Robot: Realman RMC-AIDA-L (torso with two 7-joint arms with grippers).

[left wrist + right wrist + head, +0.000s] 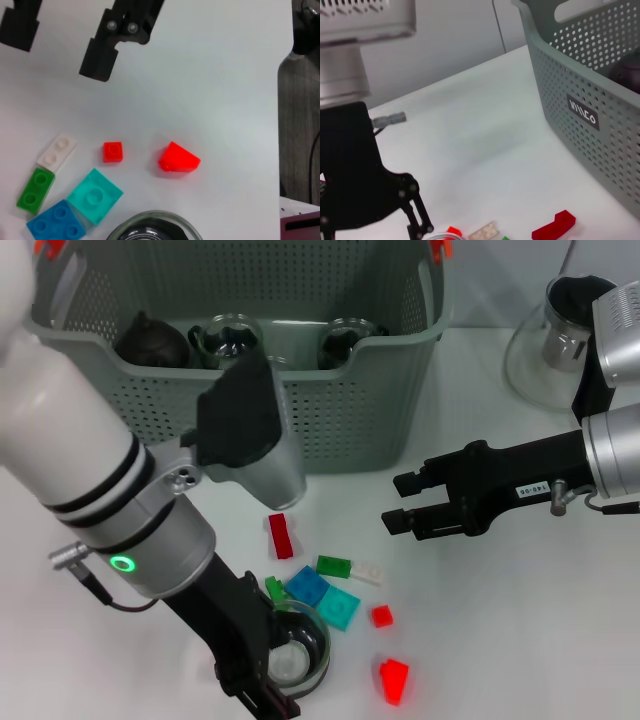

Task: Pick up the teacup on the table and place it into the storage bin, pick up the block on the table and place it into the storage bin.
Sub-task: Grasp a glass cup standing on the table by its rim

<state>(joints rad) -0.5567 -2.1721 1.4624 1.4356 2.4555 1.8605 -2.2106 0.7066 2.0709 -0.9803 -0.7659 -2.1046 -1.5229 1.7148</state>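
The white bench (500,640) carries everything. Largest on it is the storage bin (330,410), a grey-green perforated basket with orange handle clips, standing at the far side; inside it sit a dark round pot (150,340) and some glassware (228,340). A glass teapot (555,340) with a black top stands on the bench to the bin's right. The left arm (90,480) reaches down across the near left, and the left gripper (262,680) is low at the glass teacup (298,650), which stands on the bench near the front edge, outside the bin; its jaws are at the cup's rim, but they are open and not clamped on it. The right gripper (400,502) hangs above the bench to the right of the blocks, its jaws apart and holding nothing. Just beside the teacup lies a scatter of blocks: a blue block (307,585) touching a teal block (338,608), a green block (333,566) next to a white block (366,573), a long red block (281,536) nearest the bin, a small red block (381,616), and a red wedge (393,678) toward the front.
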